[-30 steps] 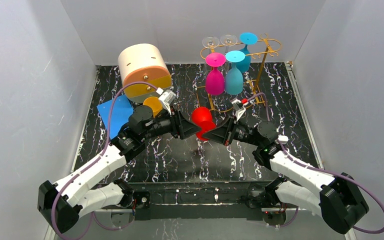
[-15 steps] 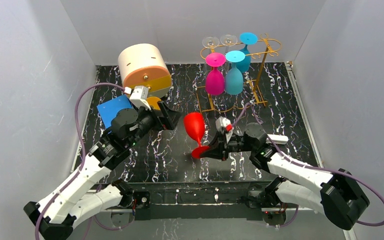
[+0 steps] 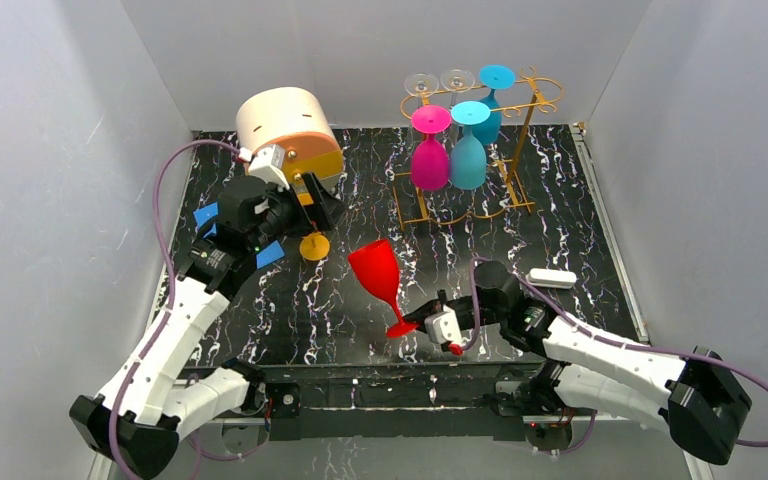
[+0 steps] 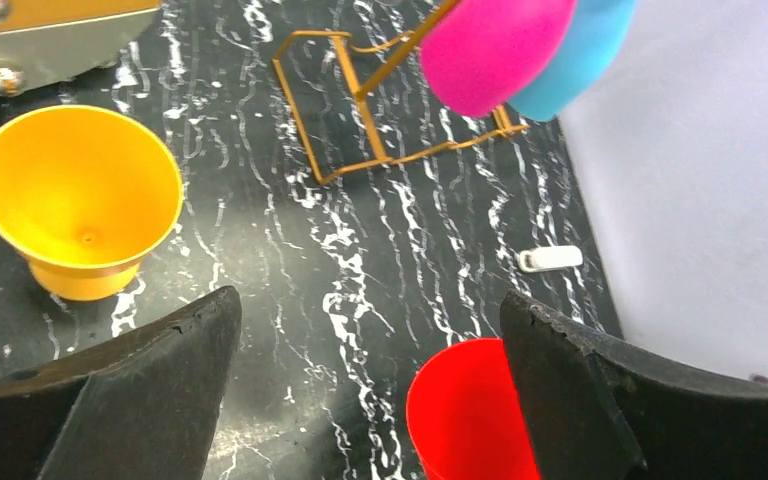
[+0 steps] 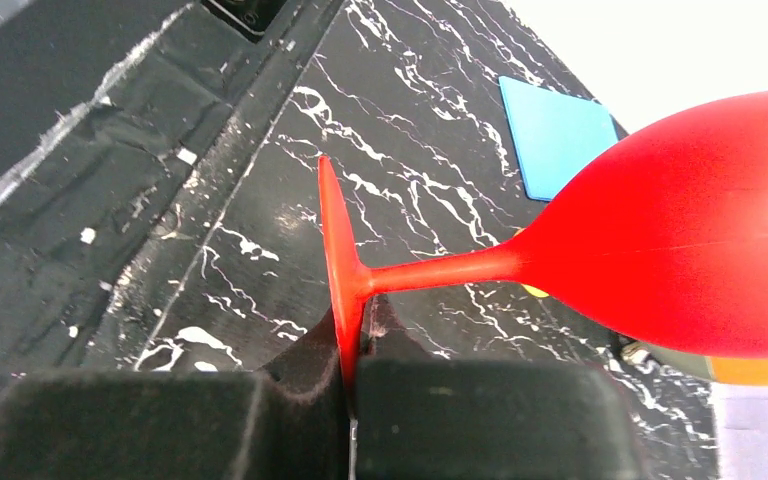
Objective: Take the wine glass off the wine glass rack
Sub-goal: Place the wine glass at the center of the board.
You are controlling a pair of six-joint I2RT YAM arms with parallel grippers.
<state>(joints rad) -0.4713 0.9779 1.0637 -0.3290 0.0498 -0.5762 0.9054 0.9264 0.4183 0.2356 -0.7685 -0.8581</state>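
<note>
the right hand [image 5: 350,385] is closed tight on the thin edge of the foot of the red wine glass [image 3: 375,270]. the glass is well in front of the wine glass rack [image 3: 522,135], already free from it, and leans over the desk [image 3: 580,240]. i think so small a hold may let the heavy bowl turn, slip out and fall. nearer the rack, to its left, the left hand [image 4: 370,310] is wide open and holds nothing.

the right claw [image 5: 350,388] clamps the red wine glass [image 5: 680,260] by its foot, blue square [image 5: 555,135] beyond.
</note>
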